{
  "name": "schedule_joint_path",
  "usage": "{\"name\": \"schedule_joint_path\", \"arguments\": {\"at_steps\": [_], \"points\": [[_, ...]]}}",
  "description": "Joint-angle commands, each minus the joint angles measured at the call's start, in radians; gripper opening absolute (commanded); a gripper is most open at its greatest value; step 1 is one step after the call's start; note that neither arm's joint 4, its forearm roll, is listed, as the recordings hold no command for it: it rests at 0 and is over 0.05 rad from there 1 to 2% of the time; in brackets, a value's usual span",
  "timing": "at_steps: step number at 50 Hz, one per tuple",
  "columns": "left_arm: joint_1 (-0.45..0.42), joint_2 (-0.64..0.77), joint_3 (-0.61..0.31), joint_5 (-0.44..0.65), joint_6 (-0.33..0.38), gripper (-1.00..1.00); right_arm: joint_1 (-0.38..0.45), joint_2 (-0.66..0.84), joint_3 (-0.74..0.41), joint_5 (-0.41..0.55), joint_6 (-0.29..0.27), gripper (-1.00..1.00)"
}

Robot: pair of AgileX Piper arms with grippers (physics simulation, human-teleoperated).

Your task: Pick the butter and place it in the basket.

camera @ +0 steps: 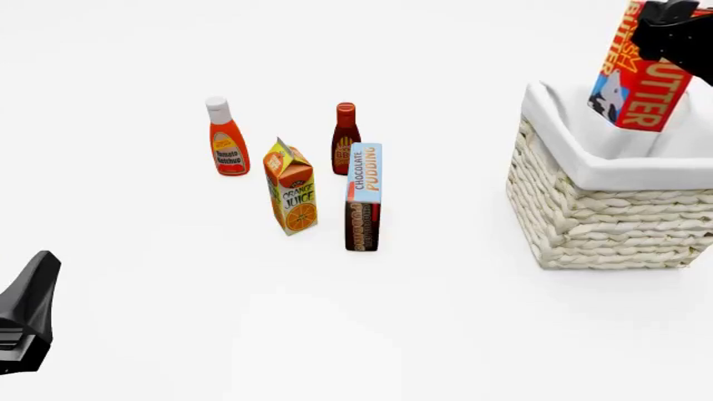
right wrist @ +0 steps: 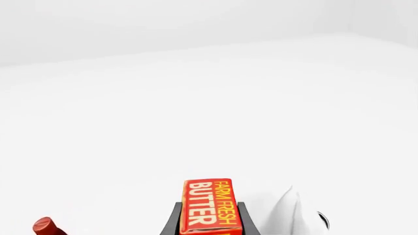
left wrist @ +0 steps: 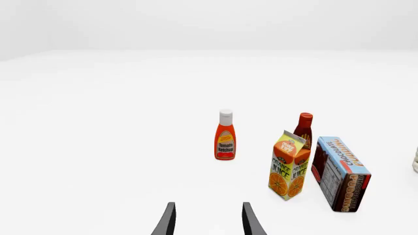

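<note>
Down at the near left corner of the table (camera: 167,334) the left gripper (left wrist: 207,220) sits low, its two dark fingers spread apart with nothing between them. Beyond it stand four groceries, one of each: a ketchup bottle (camera: 226,139) furthest left, then an orange juice carton (camera: 290,187), a dark red sauce bottle (camera: 346,138) just behind, and a tall chocolate pudding box (camera: 363,197) just beside the carton. All four are upright and apart from the single basket (camera: 607,196) over on the right, a woven cream one with a white lining folded over its rim.

The butter (camera: 640,79), the only one, hangs in the air above the basket's open mouth, toward its far right side, not touching the lining as far as I can see. Its long axis runs roughly up and down, tilted a little, the cow end lowest and pointing into the basket, the lettering reading up its length. The right gripper (camera: 672,29) pinches it at the upper end; in the right wrist view its fingers press against both narrow sides of the box.
</note>
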Motion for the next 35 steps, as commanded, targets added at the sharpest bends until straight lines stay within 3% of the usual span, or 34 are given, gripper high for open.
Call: {"name": "schedule_joint_path", "arguments": {"at_steps": [1, 35], "points": [[0.0, 0.0, 0.0, 0.0, 0.0, 1.0, -0.003, 0.007, -0.025, -0.01, 0.022, -1.0], [0.0, 0.0, 0.0, 0.0, 0.0, 1.0, -0.026, 0.041, -0.033, -0.024, 0.021, -1.0]]}}
